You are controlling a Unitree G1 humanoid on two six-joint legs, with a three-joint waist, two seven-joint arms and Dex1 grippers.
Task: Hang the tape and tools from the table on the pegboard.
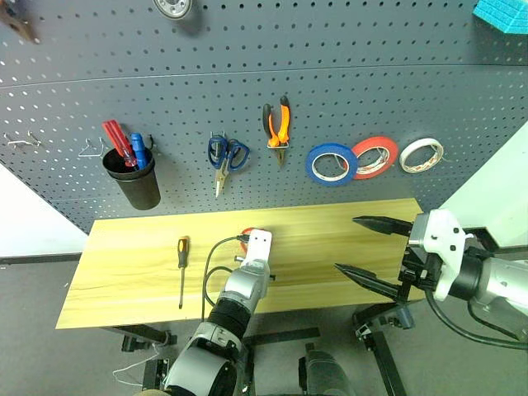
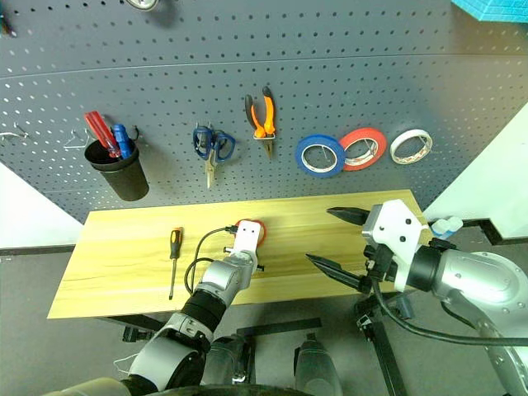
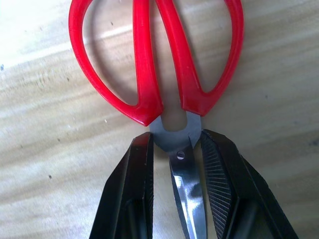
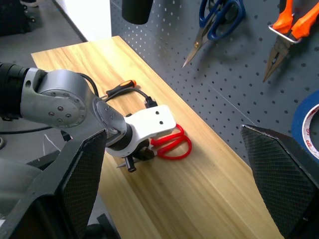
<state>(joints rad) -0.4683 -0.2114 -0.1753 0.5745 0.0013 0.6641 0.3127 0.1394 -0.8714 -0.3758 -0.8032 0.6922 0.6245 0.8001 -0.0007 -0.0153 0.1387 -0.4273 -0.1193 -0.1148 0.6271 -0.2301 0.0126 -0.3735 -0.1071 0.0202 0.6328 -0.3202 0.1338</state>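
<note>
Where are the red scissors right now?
The red scissors lie mid-table, blades clamped in the left gripper, right of the screwdriver.

Left tool at red scissors on table.

In the head views the left arm's white wrist block covers most of the red scissors; only a sliver of a red handle peeks out beside it. In the left wrist view the tops of the handle loops and the blade tips are cut off, and the fingers hide whether the blades lie on the counter. A round grey object and a turquoise block on the pegboard are cropped, too little to identify. The blue tape is cut by the right wrist view's edge.
</note>
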